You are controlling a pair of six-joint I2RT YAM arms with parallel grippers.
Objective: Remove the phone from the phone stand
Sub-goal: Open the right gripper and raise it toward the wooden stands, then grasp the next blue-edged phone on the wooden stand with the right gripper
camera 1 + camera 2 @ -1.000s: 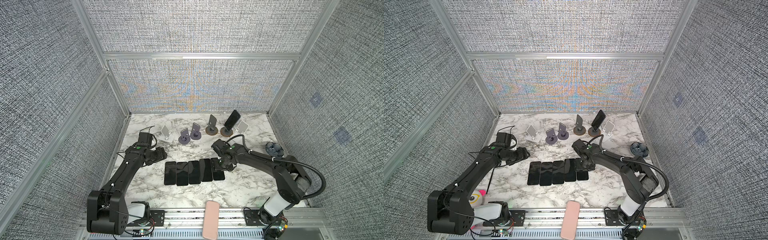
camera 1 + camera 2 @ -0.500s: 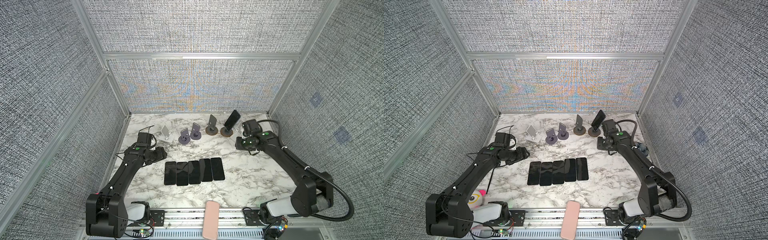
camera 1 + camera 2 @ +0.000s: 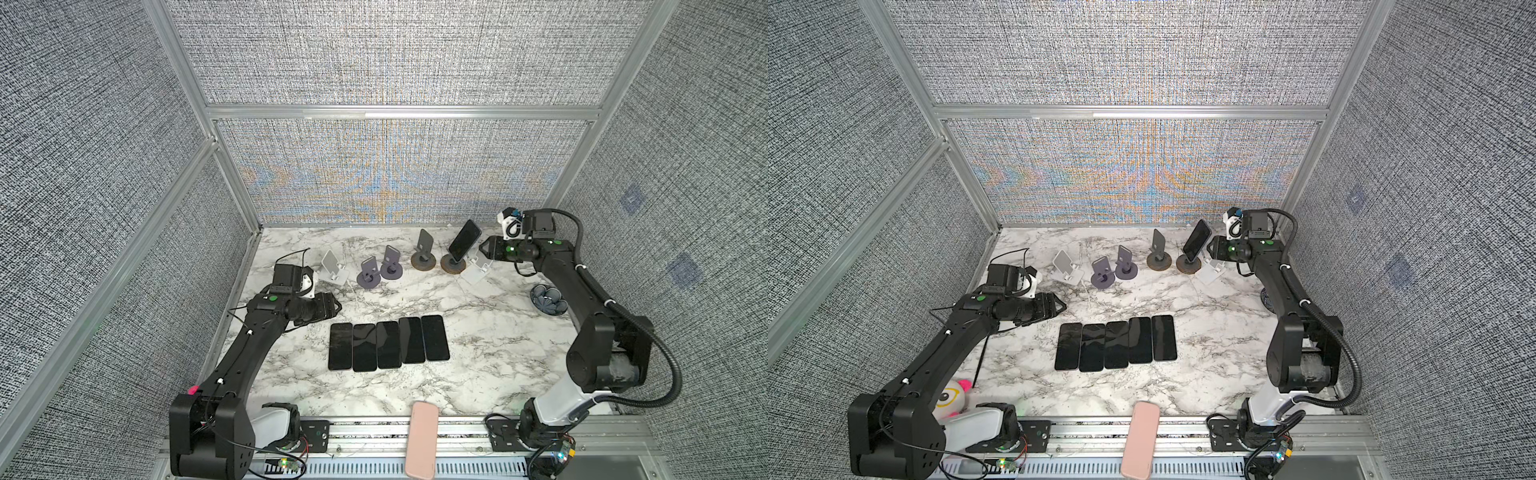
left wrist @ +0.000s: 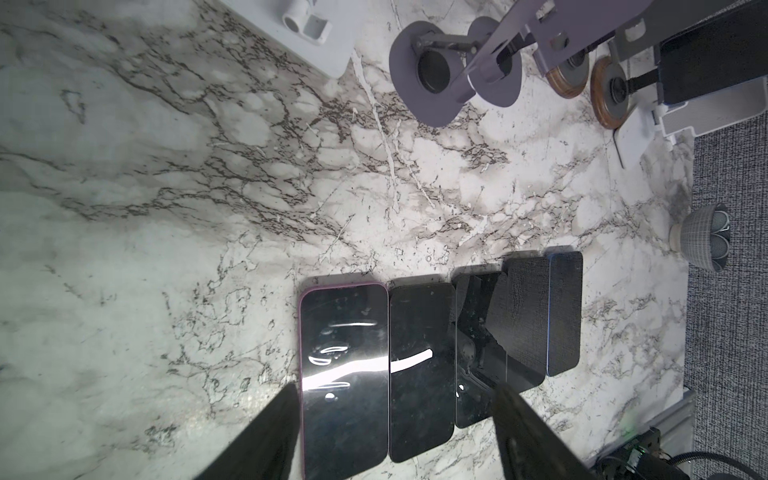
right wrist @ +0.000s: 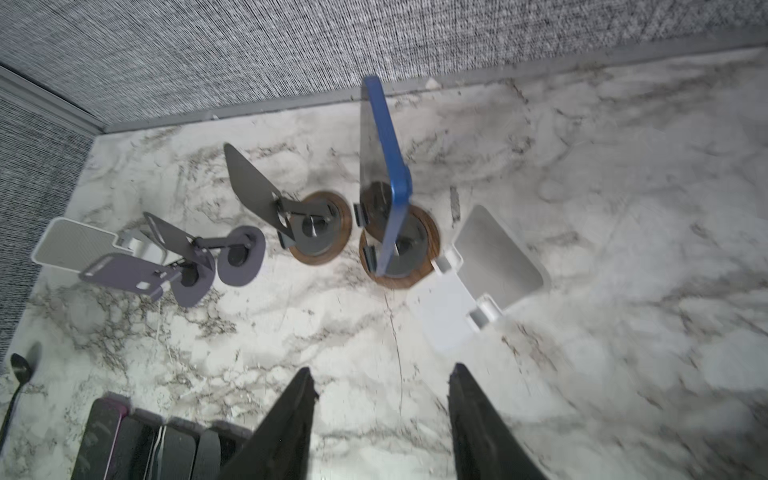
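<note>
A blue-edged phone (image 3: 464, 240) (image 3: 1197, 239) (image 5: 388, 174) leans upright on a round wood-rimmed phone stand (image 3: 455, 264) (image 3: 1188, 264) (image 5: 419, 276) at the back right of the marble table. My right gripper (image 3: 483, 248) (image 3: 1210, 247) (image 5: 381, 376) hangs just right of the phone, raised, open and empty, apart from it. My left gripper (image 3: 336, 309) (image 3: 1060, 307) (image 4: 397, 392) is open and empty, hovering left of a row of several dark phones (image 3: 388, 343) (image 4: 419, 365) lying flat mid-table.
Empty stands line the back: a white one (image 3: 332, 268), two purple ones (image 3: 380, 272), a second wood-rimmed one (image 3: 424, 253), and a white one (image 3: 478, 272) right beside the occupied stand. A small grey bowl (image 3: 548, 300) sits at the right. A pink phone (image 3: 422, 440) lies on the front rail.
My right arm has swung from the flat row of phones up and back to the right, ending beside the phone on the stand. The left arm has barely moved.
</note>
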